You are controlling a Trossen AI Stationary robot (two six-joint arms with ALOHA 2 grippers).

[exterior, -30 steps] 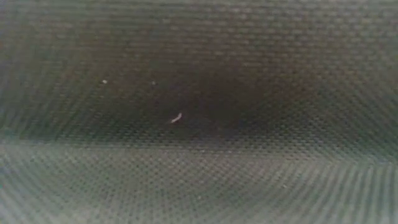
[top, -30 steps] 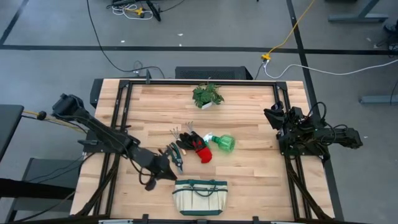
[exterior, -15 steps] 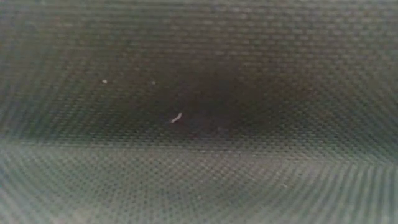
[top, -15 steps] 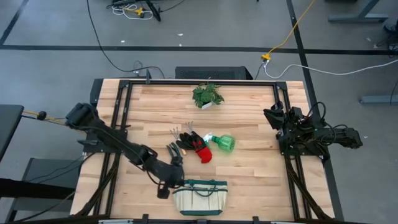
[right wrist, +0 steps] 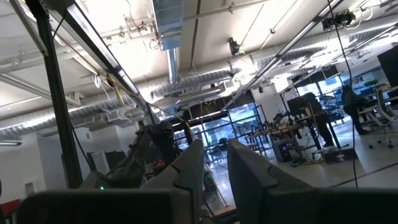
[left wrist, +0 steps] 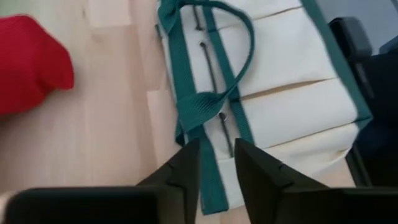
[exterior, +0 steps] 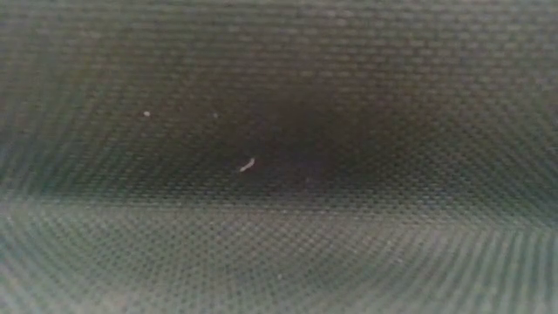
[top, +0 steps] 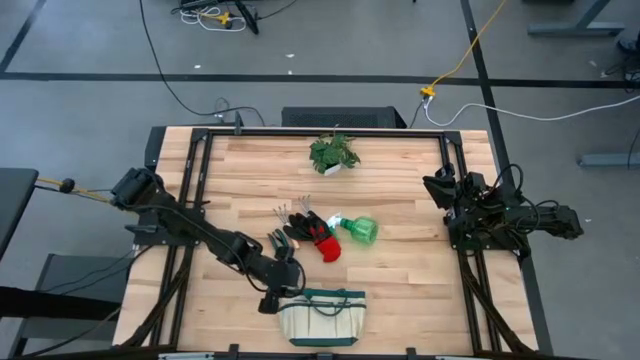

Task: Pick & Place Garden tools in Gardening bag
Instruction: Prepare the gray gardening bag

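Left tool, fingers pressed nearly together and gripping nothing, was held just above the gardening bag's left end; shears, gloves and bottle were left beyond the bag on the tabletop. Right tool, nearly closed, was parked far right of the bag.

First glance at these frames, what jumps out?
The left gripper hangs at the bag's left end on the table's near edge; in its wrist view the narrow-set jaws point at the bag's green handle. The red-and-black gloves and green spray bottle lie mid-table. The right arm waits folded at the right edge.
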